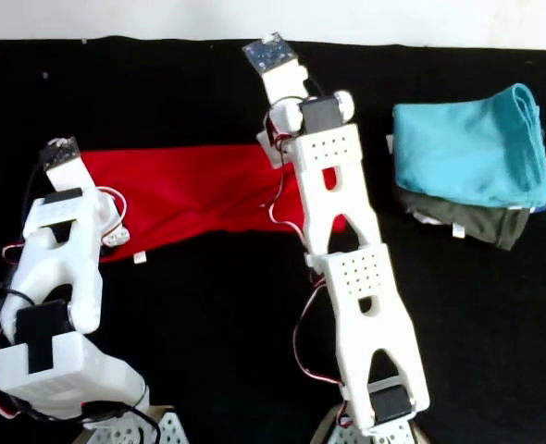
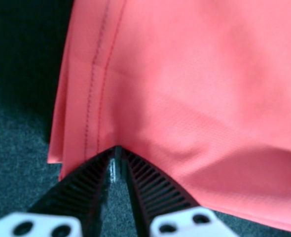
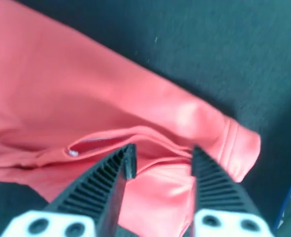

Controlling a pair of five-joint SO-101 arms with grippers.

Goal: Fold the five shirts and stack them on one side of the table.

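Black table (image 1: 208, 351): red shirt (image 1: 190, 199) laid crosswise; left gripper (image 2: 117, 151) clamped on hem, right gripper (image 3: 163, 150) spread over opposite end.

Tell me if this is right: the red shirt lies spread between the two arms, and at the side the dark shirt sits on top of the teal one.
Not quite. The high view shows the teal shirt on top of the dark shirt, not under it. About the red shirt you're right.
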